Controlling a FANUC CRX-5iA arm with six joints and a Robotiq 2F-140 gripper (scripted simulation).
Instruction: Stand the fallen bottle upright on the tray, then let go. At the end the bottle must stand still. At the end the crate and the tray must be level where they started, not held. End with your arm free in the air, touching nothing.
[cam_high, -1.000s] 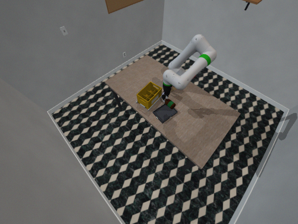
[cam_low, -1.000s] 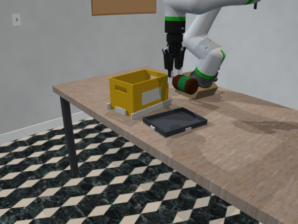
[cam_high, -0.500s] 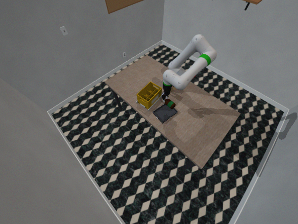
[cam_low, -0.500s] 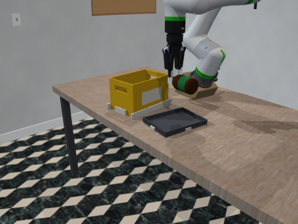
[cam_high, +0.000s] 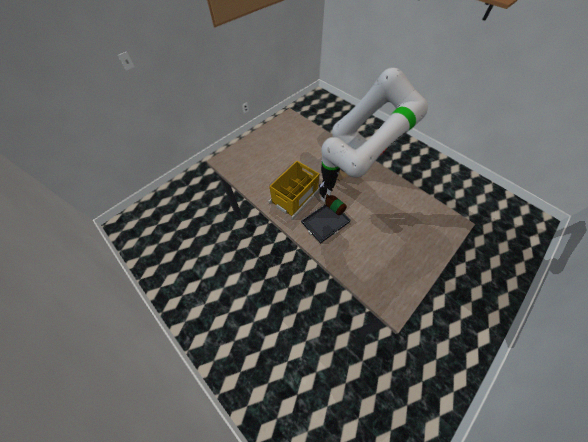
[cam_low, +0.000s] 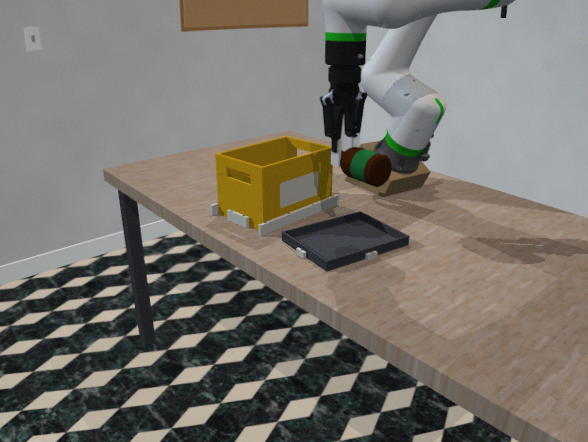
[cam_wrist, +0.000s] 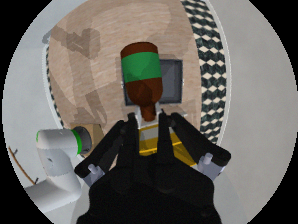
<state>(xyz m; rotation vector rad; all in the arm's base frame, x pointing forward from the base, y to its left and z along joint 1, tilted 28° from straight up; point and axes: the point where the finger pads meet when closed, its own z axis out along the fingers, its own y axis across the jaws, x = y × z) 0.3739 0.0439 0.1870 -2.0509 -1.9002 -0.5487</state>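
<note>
My gripper points straight down and is shut on the neck of the brown bottle with a green band. The bottle hangs roughly horizontal in the air, above the table behind the tray. It also shows in the top view and in the wrist view, where its body sticks out past my fingers. The dark grey tray lies flat and empty on the table, below and in front of the bottle. The yellow crate stands just left of my gripper.
Pale stop blocks hold the crate and the tray in place. The arm's base sits on a wooden block behind the bottle. The table's front edge runs close to the tray.
</note>
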